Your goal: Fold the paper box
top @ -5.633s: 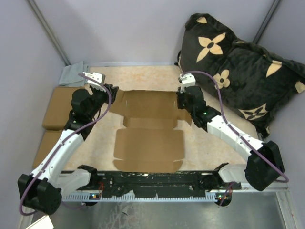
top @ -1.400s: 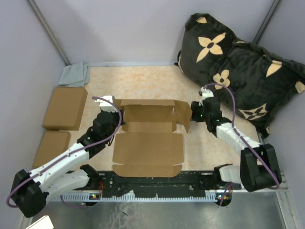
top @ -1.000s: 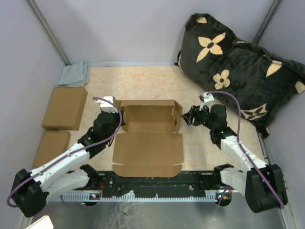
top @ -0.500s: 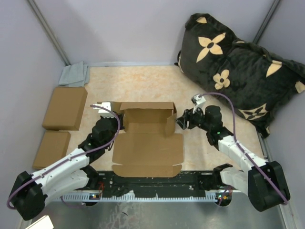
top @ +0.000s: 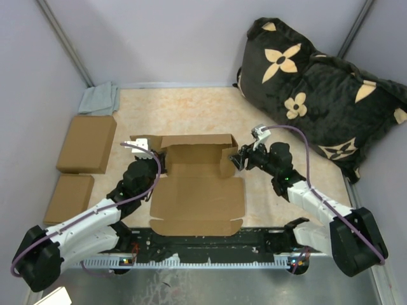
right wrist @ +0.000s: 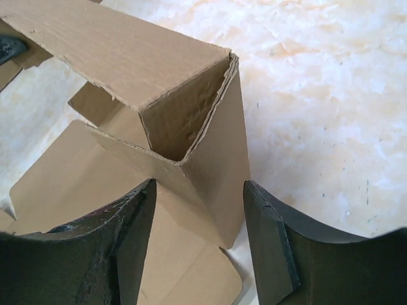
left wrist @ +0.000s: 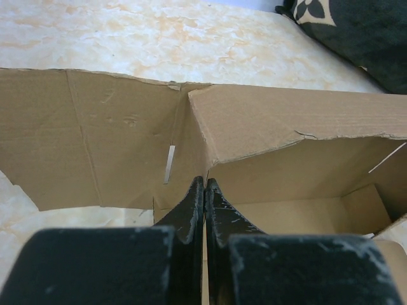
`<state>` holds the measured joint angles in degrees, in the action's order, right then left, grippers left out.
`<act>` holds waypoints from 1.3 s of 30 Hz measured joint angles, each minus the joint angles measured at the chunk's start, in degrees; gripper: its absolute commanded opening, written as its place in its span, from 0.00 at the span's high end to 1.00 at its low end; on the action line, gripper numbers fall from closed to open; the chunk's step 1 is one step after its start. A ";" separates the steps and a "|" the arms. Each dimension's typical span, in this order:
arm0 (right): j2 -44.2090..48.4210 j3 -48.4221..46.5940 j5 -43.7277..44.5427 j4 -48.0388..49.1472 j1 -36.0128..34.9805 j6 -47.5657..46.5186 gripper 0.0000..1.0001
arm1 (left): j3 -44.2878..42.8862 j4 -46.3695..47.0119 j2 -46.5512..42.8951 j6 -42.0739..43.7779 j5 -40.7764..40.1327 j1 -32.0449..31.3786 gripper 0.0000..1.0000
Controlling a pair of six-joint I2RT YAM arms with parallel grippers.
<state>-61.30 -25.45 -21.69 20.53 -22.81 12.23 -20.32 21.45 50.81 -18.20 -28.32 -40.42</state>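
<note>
The box (top: 198, 190) stands half-raised left of the pillow (top: 318, 82). The right gripper (right wrist: 198, 197), parted, straddles its pillow-side wall, while the left gripper (left wrist: 204, 185), clenched shut, pinches the left wall at the corner. Best to press both walls inward evenly, keeping them upright.

Robot lab cell: grey panels (top: 178, 44) around the beige table (top: 191, 108), black mounting rail (top: 203, 240) along its near edge.

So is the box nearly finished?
About halfway, I'd say. Done: the far walls of the paper box stand up. In hand: the shut left gripper is at the left corner, and the open right gripper straddles the right side wall. Left: the big near flap lies flat on the table, not yet folded over the top.
</note>
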 measured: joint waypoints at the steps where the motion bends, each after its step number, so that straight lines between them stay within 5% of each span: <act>1: -0.66 0.31 0.26 2.27 -0.24 0.39 0.43 | 0.44 0.76 0.00 0.02 0.13 0.00 1.00; 7: -4.96 0.76 3.82 9.09 -4.24 0.83 0.44 | 1.84 3.19 -0.02 0.42 0.50 -0.02 1.00; 22: -10.10 0.57 31.52 14.01 -15.82 -1.16 0.45 | 2.51 4.24 -0.57 1.44 0.81 -0.17 1.00; 31: -16.94 -0.22 33.83 20.90 -15.82 -2.64 0.80 | 2.60 4.24 -0.72 1.84 1.29 -0.44 1.00; 39: -18.18 -0.81 33.90 22.82 -15.69 -4.83 0.91 | 2.60 4.09 -0.72 2.64 1.14 -0.42 1.00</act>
<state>-79.48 -26.26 12.21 43.35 -38.50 7.40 -17.72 25.54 50.09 -15.55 -27.18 -40.84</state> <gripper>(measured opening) 0.130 0.008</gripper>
